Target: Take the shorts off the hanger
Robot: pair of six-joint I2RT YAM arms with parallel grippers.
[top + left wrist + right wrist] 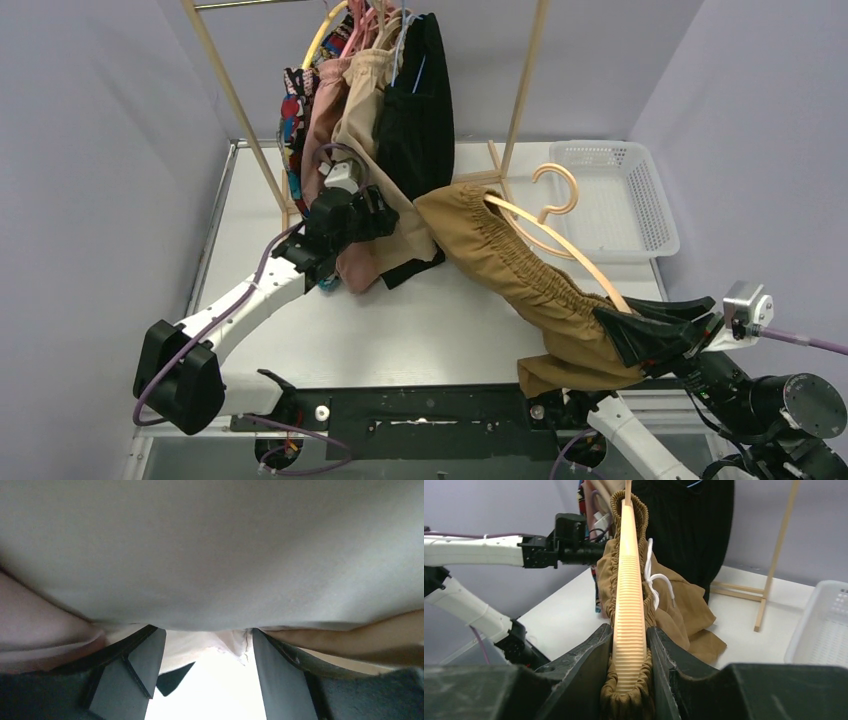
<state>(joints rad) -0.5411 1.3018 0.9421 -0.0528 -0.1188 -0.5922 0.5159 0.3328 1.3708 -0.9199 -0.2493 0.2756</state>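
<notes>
White table [430, 320] is carrying a light wooden garment rack [522, 90] at its far side and a white perforated plastic basket [655, 215] at far right. Black shorts [420, 110], beige shorts [365, 100], plain dusty pink shorts [325, 120] and multicolour comic-print shorts [295, 115] are hanging bunched together on the rack.

Mustard-brown elastic-waist shorts [520, 270] are sitting off the rack, slanting over the table from its middle toward the near right corner, threaded on a pale orange ribbed plastic hanger [629, 580]. Right gripper [629, 629] is pinching the gathered waistband against the near end of that hanger, one finger pressing in on each side; loose legs are drooping below the fingers.

Left gripper [380, 215] is reaching into the hanging bunch, nosing against the beige shorts low down, fingers spread apart.

Top view alone is showing the hanger's hook lying clear of the rack, near the basket. Right wrist view alone is showing the hanger ribbing and a white drawstring [656, 582] dangling at the waistband. Left wrist view alone is showing beige cloth lying across ahead of the left fingertips [150, 650], bright table showing through the gap between them.
</notes>
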